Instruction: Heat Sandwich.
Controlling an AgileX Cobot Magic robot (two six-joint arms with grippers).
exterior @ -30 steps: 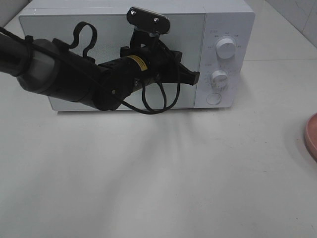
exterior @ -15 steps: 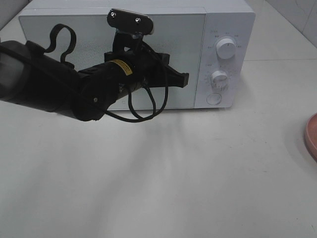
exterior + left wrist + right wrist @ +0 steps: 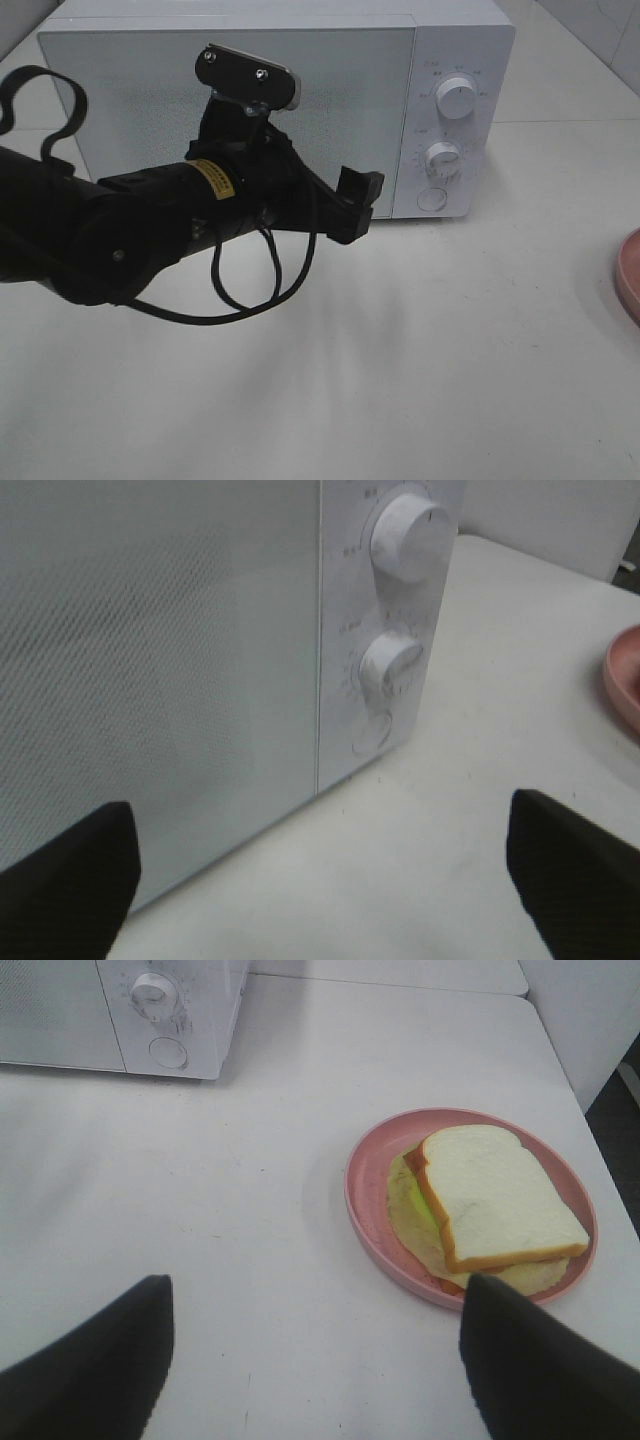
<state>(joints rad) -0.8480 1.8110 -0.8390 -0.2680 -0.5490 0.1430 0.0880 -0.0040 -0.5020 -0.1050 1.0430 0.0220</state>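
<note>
The sandwich [image 3: 497, 1200], white bread with tan crust over a green leafy layer, lies on a round pink plate [image 3: 372, 1222] in the right wrist view. My right gripper [image 3: 315, 1360] is open and empty, above the table short of the plate. The white microwave [image 3: 300, 60] stands at the back with its door shut. My left gripper [image 3: 358, 200] is open and empty in front of the door's right edge, near the lower knob [image 3: 392, 658]. In the exterior view only the plate's rim [image 3: 628, 275] shows at the right edge; the sandwich and right gripper are out of view there.
The microwave's control panel carries two round knobs [image 3: 458, 98] and a round button [image 3: 431, 199]. The microwave also shows in the right wrist view [image 3: 150, 1010]. A loose black cable [image 3: 245, 300] hangs from my left arm. The white table [image 3: 400, 380] extends in front.
My left arm has drawn back from the microwave door, to the left and down toward the table. The door stays shut.
</note>
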